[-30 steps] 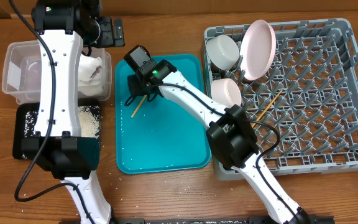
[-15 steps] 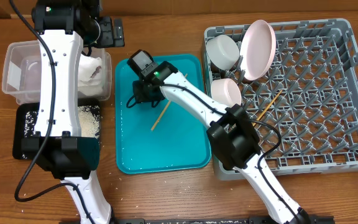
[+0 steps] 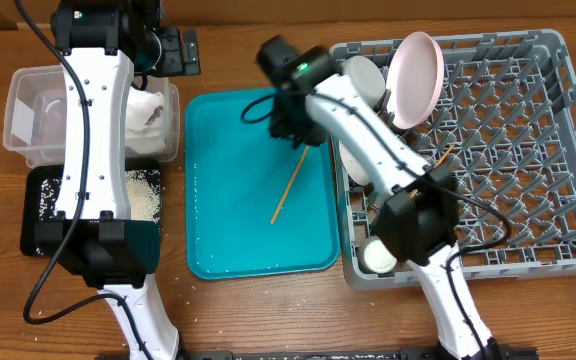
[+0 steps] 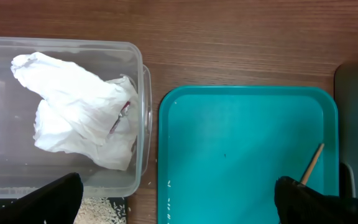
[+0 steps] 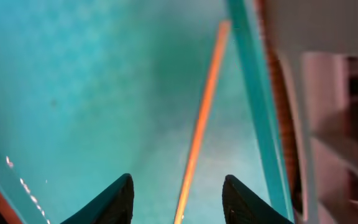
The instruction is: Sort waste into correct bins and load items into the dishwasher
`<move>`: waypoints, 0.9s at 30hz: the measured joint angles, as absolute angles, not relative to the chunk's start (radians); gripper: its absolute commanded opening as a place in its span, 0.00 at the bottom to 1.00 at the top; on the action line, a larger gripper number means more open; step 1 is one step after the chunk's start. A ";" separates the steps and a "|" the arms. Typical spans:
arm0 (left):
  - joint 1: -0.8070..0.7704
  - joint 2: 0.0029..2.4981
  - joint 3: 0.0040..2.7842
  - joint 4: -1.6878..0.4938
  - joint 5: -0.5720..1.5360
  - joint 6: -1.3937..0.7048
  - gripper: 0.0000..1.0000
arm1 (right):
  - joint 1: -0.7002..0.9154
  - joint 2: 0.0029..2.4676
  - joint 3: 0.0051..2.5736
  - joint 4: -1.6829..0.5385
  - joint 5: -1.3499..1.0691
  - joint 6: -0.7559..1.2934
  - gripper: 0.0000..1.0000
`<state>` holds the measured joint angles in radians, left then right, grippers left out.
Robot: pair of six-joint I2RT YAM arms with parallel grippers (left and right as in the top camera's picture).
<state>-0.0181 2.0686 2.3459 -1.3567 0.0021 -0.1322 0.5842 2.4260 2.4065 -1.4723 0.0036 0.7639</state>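
Teal and glossy, the round-cornered serving tray (image 3: 230, 235) lies flat at the middle of the wood-grain bench (image 3: 268, 305). A thin wooden chopstick (image 3: 290, 188) slants across the tray's 3 o'clock half. Its upper end points toward 1 o'clock under the right gripper (image 5: 178, 180) and its lower end toward 7 o'clock. In the right wrist view the stick runs up between the two dark fingertips with a gap on each side, so that gripper is spread and pinches nothing. The stick is on the tray. Just beside the tray at 3 o'clock sits the square grey plastic dish rack (image 3: 528, 200), with a lattice floor, upright pegs and openwork walls. In the rack's 11 o'clock corner a pale pink round plate (image 3: 415, 72) stands on edge next to a white bowl (image 3: 368, 75), and a second chopstick (image 3: 440, 158) lies slanted on the lattice. At the serving tray's 10 o'clock a clear plastic tub (image 4: 143, 93) with a rounded rim holds a crumpled white tissue (image 4: 73, 112) marked with a brownish stain. Directly at the tub's 6 o'clock a shallow black tray (image 3: 30, 245) carries loose beige grains (image 3: 146, 195). The left gripper (image 4: 178, 182) hovers over the strip of bench between tub and serving tray, its fingers wide apart and empty.
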 measured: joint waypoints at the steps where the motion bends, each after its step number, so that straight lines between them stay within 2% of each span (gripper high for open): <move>1: -0.018 2.069 2.346 -1.357 0.002 -0.132 1.00 | 0.583 2.426 2.403 -1.470 0.005 0.774 0.48; 7: -0.018 2.069 2.346 -1.357 0.002 -0.132 1.00 | 0.624 2.477 2.313 -1.468 -0.014 0.838 0.47; 12: -0.018 2.069 2.346 -1.357 0.002 -0.132 1.00 | 0.656 2.536 2.287 -1.466 -0.038 0.864 0.41; 16: -0.018 2.069 2.346 -1.357 0.002 -0.132 1.00 | 0.657 2.544 2.265 -1.442 -0.049 0.878 0.32; 21: -0.018 2.069 2.346 -1.357 0.002 -0.132 1.00 | 0.657 2.518 2.206 -1.367 -0.067 0.902 0.04; 27: -0.018 2.069 2.346 -1.357 0.002 -0.132 1.00 | 0.657 2.505 2.184 -1.346 -0.076 0.893 0.04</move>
